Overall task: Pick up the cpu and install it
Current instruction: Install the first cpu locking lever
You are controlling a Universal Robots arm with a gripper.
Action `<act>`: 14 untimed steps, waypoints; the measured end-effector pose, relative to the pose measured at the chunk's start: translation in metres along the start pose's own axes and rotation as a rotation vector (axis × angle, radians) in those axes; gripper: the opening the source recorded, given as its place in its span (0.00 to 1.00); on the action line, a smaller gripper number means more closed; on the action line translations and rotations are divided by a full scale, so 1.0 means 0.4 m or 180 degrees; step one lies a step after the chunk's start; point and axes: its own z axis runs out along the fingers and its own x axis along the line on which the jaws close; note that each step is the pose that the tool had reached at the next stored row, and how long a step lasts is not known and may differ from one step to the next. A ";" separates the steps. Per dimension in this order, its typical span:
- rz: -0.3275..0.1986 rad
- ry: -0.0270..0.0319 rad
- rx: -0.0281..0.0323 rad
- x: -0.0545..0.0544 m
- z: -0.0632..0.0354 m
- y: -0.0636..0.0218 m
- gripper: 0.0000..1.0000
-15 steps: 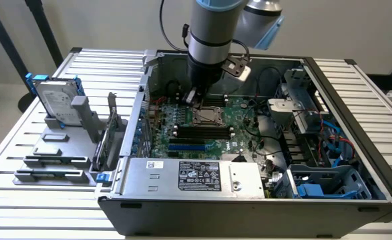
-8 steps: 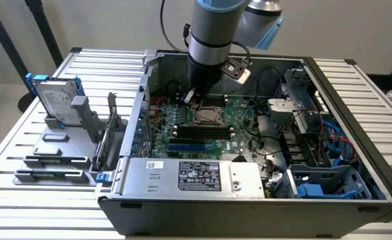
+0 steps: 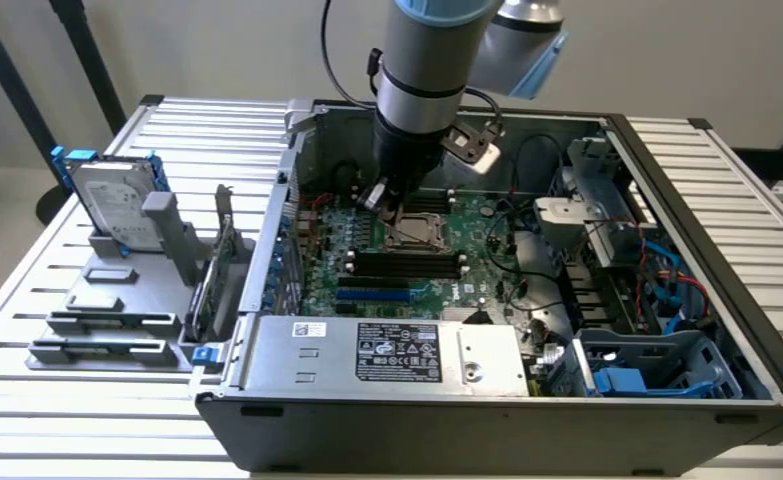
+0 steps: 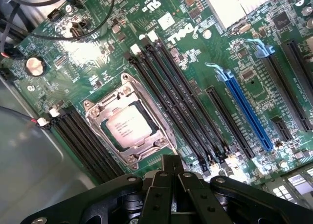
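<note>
Hovering: gripper (image 4: 171, 172) pressed together, holding nothing, above the motherboard (image 4: 205, 87).
Cpu (image 4: 128, 127): seated in its socket (image 4: 129, 121), at about 10 o'clock from the fingertips, just beside them, apart.

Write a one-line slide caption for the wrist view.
Shut gripper poised above the cpu seated in the motherboard socket.

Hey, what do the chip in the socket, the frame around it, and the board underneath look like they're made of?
The chip looks like metal with a dull silver-grey top that carries faint printing. The frame around it looks like bright bare metal, since it glints along its edges. The board looks like a green lacquered circuit board, glossy, with white lettering; the base material under that coating can't be told.
</note>
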 end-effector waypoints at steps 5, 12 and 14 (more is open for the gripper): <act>0.0072 -0.0002 -0.0018 -0.008 0.000 0.006 0.11; 0.0107 -0.0023 -0.0040 -0.017 0.020 0.011 0.11; 0.0106 -0.0023 -0.0041 -0.019 0.026 0.011 0.11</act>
